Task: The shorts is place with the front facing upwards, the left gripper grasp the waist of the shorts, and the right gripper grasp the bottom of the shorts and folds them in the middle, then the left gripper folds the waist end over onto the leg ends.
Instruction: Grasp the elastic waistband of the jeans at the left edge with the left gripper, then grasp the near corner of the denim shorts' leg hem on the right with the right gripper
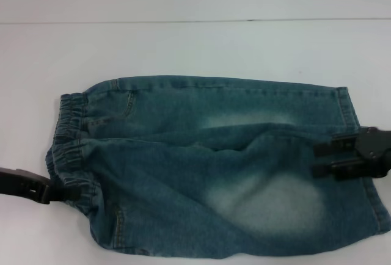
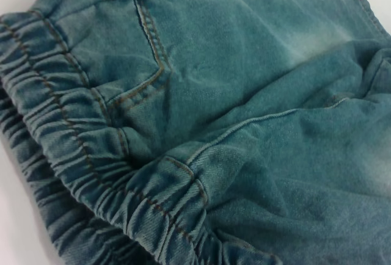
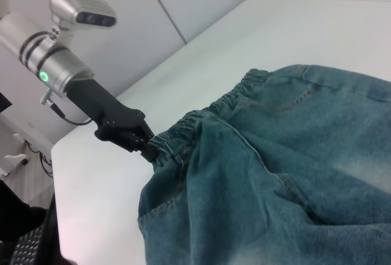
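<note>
The shorts [image 1: 220,167], soft washed denim with pale faded patches, lie spread on the white worktop [image 1: 195,45] between the two tools. The cloth is limp and fairly light; it will drape and crease rather than hold a shape, so any grip needs the thicker edges. The waist [image 1: 68,132], a gathered elastic band, bunches into a firm ridge, the natural place to pinch. The left tool [image 1: 72,193] sits at that band's near corner, apparently closed on the ruffled edge, though its tips are partly buried in cloth. At the opposite end, the right tool [image 1: 319,158] hovers over the leg ends [image 1: 360,155], prongs apart above the stitched hem, clear of the denim.
</note>
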`<state>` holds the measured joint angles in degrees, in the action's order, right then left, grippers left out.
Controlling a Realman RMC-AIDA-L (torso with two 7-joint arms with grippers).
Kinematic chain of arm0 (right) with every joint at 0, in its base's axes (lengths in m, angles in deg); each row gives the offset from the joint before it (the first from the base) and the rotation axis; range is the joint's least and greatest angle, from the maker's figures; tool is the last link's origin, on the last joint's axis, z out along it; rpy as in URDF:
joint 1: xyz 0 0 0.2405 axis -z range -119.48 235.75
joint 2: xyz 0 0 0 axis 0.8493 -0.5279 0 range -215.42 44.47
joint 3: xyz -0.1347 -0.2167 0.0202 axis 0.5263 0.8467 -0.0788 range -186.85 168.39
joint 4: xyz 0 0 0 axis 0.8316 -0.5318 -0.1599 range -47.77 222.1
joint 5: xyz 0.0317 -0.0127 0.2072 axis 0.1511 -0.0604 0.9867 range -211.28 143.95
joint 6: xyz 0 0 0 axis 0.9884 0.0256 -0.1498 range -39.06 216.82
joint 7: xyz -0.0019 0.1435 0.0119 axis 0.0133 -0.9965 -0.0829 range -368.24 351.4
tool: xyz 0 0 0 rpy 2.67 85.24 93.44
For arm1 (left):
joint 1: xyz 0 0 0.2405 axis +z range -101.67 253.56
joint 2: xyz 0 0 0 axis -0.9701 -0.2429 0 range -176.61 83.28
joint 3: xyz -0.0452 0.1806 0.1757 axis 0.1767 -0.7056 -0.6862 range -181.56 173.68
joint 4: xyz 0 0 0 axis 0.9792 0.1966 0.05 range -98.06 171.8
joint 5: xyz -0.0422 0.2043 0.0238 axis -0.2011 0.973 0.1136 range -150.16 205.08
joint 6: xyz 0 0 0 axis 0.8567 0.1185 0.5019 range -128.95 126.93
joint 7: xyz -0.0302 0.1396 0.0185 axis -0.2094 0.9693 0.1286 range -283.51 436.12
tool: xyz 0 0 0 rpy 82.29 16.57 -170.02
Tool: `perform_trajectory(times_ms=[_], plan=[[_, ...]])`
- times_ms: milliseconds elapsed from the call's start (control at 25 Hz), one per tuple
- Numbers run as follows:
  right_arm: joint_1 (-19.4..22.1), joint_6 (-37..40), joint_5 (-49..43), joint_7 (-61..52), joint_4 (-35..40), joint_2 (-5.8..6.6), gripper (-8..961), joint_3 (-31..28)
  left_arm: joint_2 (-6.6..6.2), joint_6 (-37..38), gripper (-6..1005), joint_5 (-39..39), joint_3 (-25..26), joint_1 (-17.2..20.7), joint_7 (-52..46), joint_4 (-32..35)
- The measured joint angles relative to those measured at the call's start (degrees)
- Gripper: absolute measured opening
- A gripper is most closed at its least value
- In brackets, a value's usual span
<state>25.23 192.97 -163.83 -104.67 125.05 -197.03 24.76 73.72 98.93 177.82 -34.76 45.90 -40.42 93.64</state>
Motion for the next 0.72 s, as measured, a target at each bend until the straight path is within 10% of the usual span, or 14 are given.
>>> perform_trajectory(times_ms=[160,720], plan=[[-1.11,4.41,-0.62,-4.90,3.39,2.12,716,0.48,-0.05,0.05,71,-0.05,0.08,-0.37,-0.11,0.01],[-1.68,9.56,-17.14,-13.90,17.32,2.09,712,6.77,-0.19,-0.71,70,0.23,-0.27,-1.51,-0.70,-0.53]])
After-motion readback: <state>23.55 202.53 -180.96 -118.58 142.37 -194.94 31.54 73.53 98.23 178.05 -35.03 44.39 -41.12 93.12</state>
